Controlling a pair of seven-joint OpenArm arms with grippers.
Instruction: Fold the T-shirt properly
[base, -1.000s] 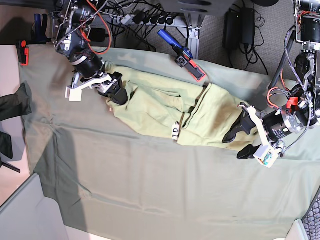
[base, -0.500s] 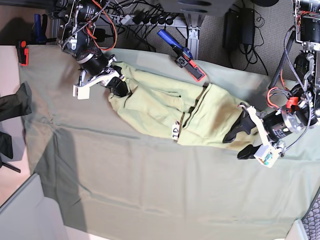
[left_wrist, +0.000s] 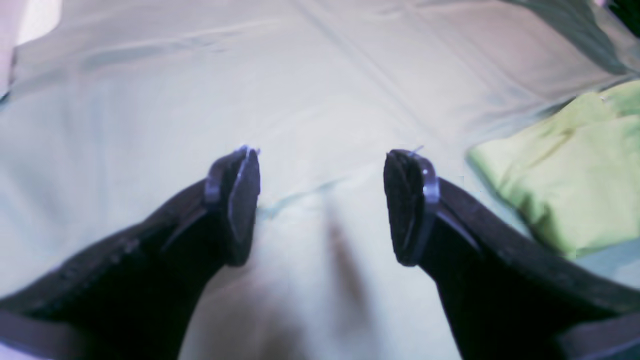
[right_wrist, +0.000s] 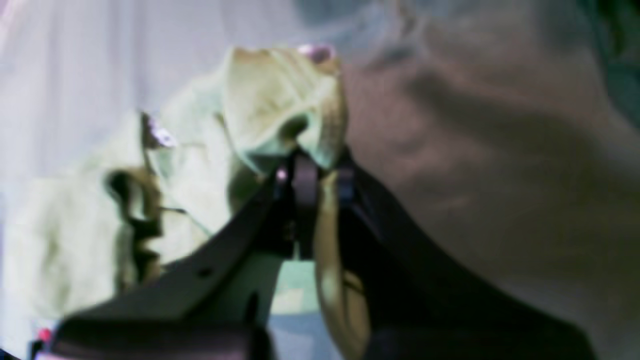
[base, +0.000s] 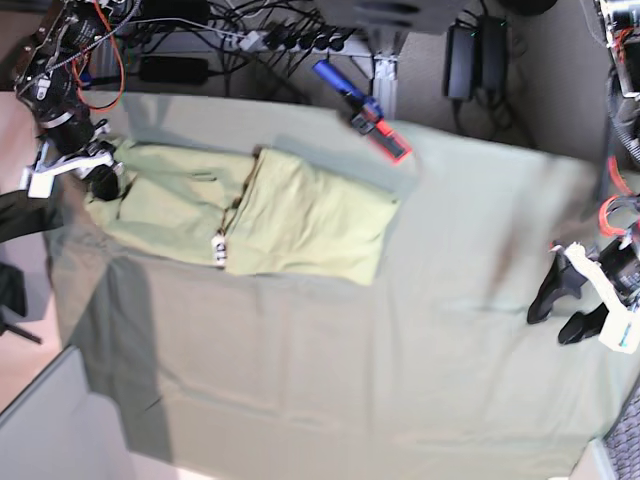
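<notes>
Your right gripper (base: 100, 172) is clamped on the T-shirt (base: 300, 215) edge at the upper left of the base view, mid-fold. Your left gripper (base: 570, 305) stands wide and empty at right. Next needs a matching grasp. Only the right wrist view shows the pinched fabric.

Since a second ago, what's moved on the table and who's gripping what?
The right gripper has shut on the T-shirt's end and dragged the whole shirt toward the base view's left edge. The left gripper, which had been at the shirt's other end, has backed away with its jaws open and empty, now over bare tablecloth. The white tag travelled with the shirt. The blue and red clamp stayed put.
</notes>
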